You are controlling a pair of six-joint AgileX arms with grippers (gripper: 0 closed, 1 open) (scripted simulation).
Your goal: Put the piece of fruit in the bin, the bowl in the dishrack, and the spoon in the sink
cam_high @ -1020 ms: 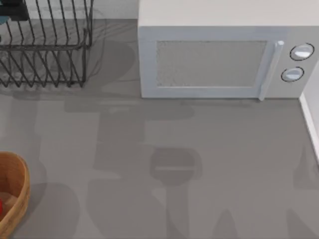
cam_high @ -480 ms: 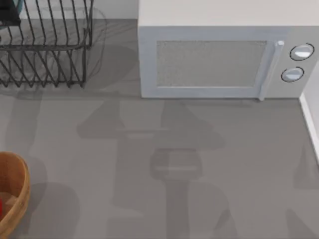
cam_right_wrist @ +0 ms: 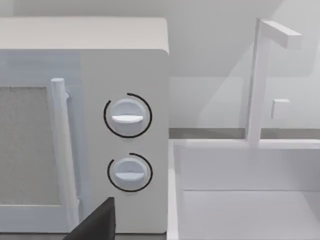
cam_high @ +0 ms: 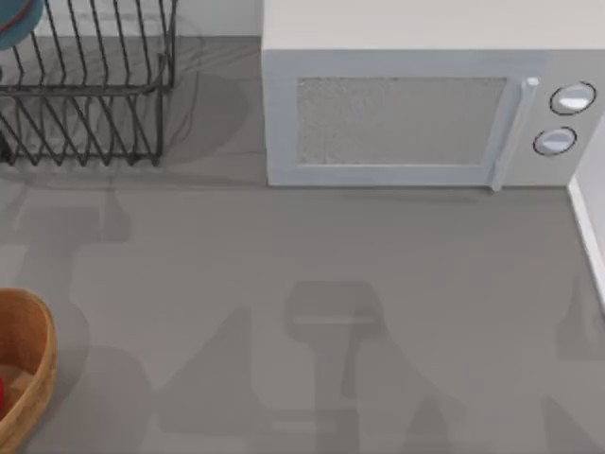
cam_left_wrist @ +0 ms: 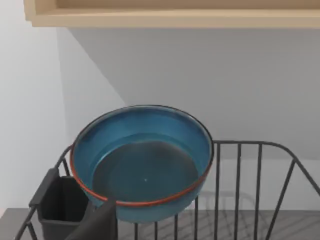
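Bowl (cam_left_wrist: 145, 160), bin (cam_high: 38, 359) and piece of fruit (cam_high: 3, 392) share a grey counter (cam_high: 378, 312) dominated by a white microwave (cam_high: 406, 113), which stands at the back, its door shut and its two dials toward the right. Just beside the dial end lies the white sink (cam_right_wrist: 250, 200), a squared tap (cam_right_wrist: 257, 80) rising at its back edge. At the back left stands the dishrack (cam_high: 95, 123), its thin black bars upright and a small dark caddy (cam_left_wrist: 60, 205) hung on one end.

The tan bin sits at the counter's left edge, nearer the front, well apart from the rack. The blue-glazed bowl is tilted above the rack's top rail at the far left corner, its hollow turned toward the left wrist camera. The left gripper (cam_left_wrist: 102, 220) has let go of the bowl and is drawn back from it, one dark finger lapping the reddish edge only in the camera's view. The right gripper (cam_right_wrist: 97, 222) hangs before the microwave's dials; how far its claw is open cannot be told. Smallest of all, the red fruit lies inside the bin.
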